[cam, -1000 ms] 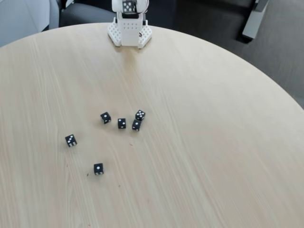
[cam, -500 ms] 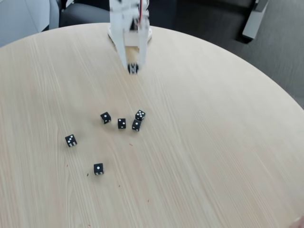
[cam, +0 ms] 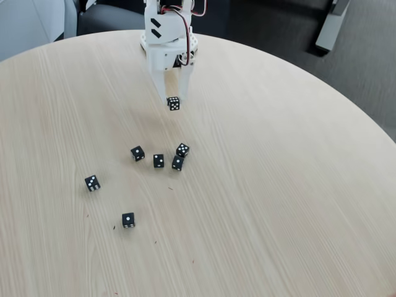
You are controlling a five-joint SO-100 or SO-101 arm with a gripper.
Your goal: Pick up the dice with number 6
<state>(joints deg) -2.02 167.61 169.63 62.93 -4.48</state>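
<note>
Six small black cube dice with white pips lie loose on the pale round wooden bench point(cam: 278, 185). White two-finger tool point(cam: 174, 98) pinches a seventh, the dice with number 6 point(cam: 174, 103), at its fingertips. Risk: shallow tip grip; die may slip out.

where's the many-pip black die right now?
Fixed view: the small black cube die crowded with white pips sits at the white end effector fingertips, upper centre, above the four-dice cluster.
</note>
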